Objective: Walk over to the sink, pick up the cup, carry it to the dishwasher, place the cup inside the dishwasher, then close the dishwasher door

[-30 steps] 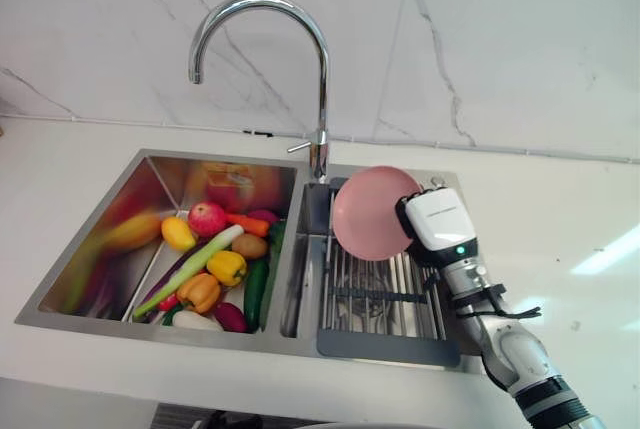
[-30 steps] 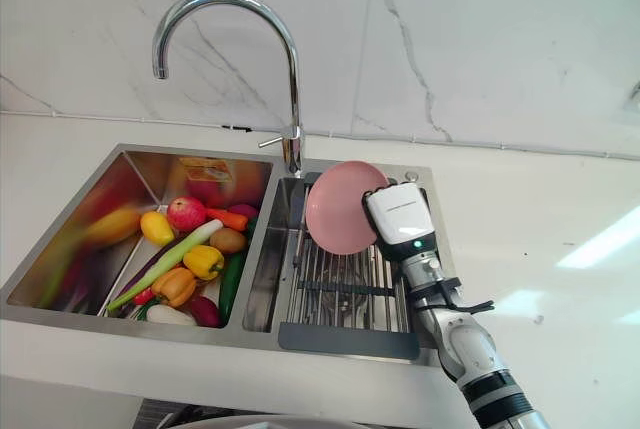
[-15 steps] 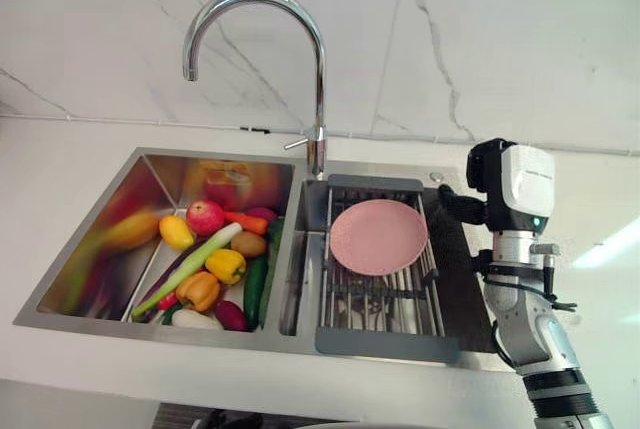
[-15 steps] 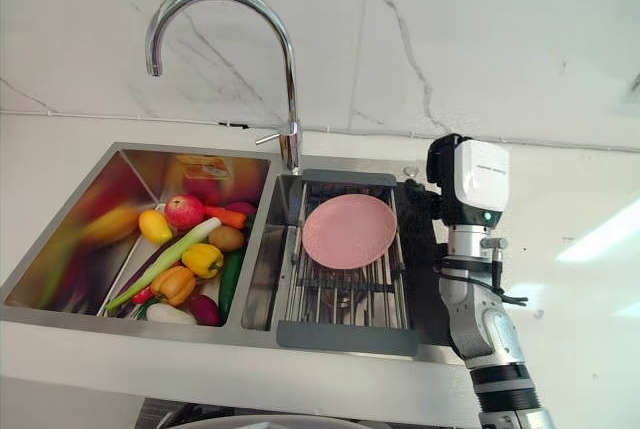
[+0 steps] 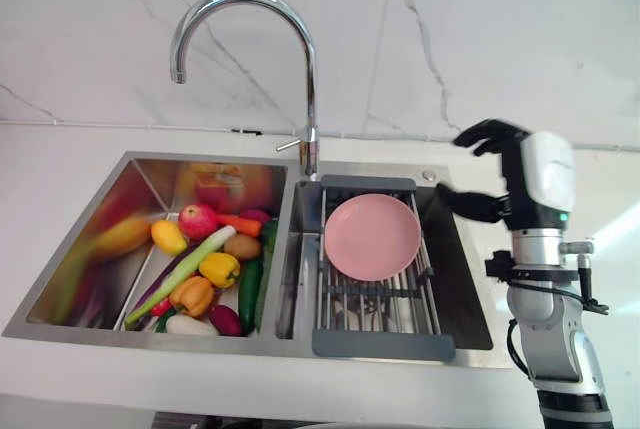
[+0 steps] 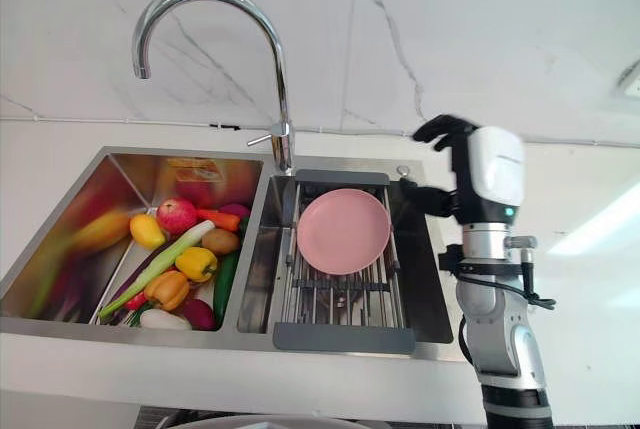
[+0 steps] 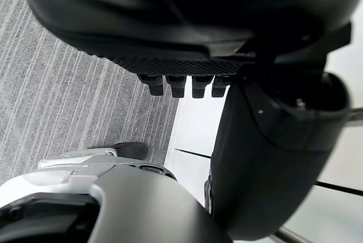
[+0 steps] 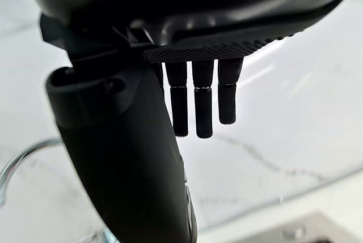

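In the left eye view the right robot hand [image 5: 508, 184] is raised, spread open and empty. A pink plate [image 5: 372, 237] lies on the sink rack [image 5: 380, 297], to the left of this hand and lower, apart from it. In the right wrist view its fingers [image 8: 204, 107] are straight. In the left wrist view the left robot hand [image 7: 193, 39] hangs relaxed and empty above the floor [image 7: 68, 107].

You face a white marble wall [image 5: 500, 29] with thin grey veins, which meets a plain white countertop [image 5: 50, 164] along a dark seam [image 5: 120, 127]. On the countertop's right side you see a bright streak of reflected light [image 6: 590, 234]. In the left wrist view, your floor [image 7: 68, 101] is grey with fine ribbed stripes.
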You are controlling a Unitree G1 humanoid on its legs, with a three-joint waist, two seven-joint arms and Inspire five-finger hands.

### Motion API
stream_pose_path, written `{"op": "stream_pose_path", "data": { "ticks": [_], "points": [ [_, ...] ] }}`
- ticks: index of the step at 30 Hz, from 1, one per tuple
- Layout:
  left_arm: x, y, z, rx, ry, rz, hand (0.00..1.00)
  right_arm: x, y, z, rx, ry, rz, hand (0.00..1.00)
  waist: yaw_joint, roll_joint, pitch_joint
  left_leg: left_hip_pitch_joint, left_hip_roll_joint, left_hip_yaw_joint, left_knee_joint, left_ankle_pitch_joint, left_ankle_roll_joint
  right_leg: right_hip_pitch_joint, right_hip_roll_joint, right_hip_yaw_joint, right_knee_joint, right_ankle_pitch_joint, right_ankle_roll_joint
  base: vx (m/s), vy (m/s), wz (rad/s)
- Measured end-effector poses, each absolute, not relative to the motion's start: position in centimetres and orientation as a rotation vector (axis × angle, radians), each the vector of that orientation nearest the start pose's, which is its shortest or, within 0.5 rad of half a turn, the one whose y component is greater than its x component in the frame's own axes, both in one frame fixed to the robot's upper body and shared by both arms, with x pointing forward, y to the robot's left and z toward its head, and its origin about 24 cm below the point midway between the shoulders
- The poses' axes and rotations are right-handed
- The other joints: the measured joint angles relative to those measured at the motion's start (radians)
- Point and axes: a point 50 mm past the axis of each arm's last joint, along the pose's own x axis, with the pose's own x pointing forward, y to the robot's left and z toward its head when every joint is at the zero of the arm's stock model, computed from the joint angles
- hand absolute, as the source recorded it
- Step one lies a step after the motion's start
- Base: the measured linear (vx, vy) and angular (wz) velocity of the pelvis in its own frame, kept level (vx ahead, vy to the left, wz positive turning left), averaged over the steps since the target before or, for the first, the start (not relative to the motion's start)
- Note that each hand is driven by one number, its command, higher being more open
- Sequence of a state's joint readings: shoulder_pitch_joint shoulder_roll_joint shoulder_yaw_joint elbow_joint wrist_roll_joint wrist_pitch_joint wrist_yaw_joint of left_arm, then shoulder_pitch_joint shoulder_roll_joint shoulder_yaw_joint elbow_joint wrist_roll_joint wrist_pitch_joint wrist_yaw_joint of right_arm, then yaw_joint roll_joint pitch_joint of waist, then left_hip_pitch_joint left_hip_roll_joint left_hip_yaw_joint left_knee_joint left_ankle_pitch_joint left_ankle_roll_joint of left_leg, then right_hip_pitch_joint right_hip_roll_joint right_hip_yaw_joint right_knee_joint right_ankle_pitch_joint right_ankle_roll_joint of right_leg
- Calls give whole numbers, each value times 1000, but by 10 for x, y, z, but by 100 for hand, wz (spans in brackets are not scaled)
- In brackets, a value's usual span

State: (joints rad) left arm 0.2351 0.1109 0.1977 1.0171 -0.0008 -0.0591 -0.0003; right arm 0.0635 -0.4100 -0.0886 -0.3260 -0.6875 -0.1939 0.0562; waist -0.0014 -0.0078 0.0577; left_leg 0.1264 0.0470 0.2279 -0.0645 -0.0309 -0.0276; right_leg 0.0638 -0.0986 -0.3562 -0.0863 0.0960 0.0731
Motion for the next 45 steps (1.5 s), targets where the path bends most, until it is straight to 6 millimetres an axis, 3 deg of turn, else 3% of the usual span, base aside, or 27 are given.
{"op": "stream_pose_path", "data": {
  "ticks": [3,6,11,16,26,36,45],
  "points": [
    [39,223,-163,2,1170,298,100,228,-185,119,-1196,-379,278,100,1,-2,-1,2,0,-1,0,0,0,0,0,-1,0,0,0,-11,-5,0],
    [39,224,-163,3,1170,298,100,224,-177,118,-1249,-385,409,100,4,-7,-4,2,0,-2,0,0,0,1,0,-2,0,0,0,-10,-5,0],
    [38,226,-162,8,1172,300,100,220,-171,120,-1377,-427,466,100,4,-15,-9,3,0,-2,0,0,0,3,0,-1,0,0,0,-39,-12,0],
    [37,226,-163,9,1177,302,100,218,-161,109,-1474,-412,550,100,4,-19,-13,3,0,-6,0,1,1,5,0,-1,0,0,0,-44,-13,0],
    [37,229,-162,18,1177,304,100,217,-157,99,-1580,-370,590,100,6,-31,-20,1,0,-18,0,1,1,8,0,-11,0,0,0,-1,0,3],
    [37,232,-162,28,1178,301,100,214,-166,59,-1733,-166,594,100,9,-37,-24,3,-2,-24,0,2,1,13,-2,-19,0,0,0,-38,-10,2],
    [37,232,-162,16,1184,309,100,216,-169,45,-1775,-129,523,100,11,-37,-24,0,-4,-28,0,3,0,15,-5,-29,1,-1,1,-14,-4,2]
  ]
}}
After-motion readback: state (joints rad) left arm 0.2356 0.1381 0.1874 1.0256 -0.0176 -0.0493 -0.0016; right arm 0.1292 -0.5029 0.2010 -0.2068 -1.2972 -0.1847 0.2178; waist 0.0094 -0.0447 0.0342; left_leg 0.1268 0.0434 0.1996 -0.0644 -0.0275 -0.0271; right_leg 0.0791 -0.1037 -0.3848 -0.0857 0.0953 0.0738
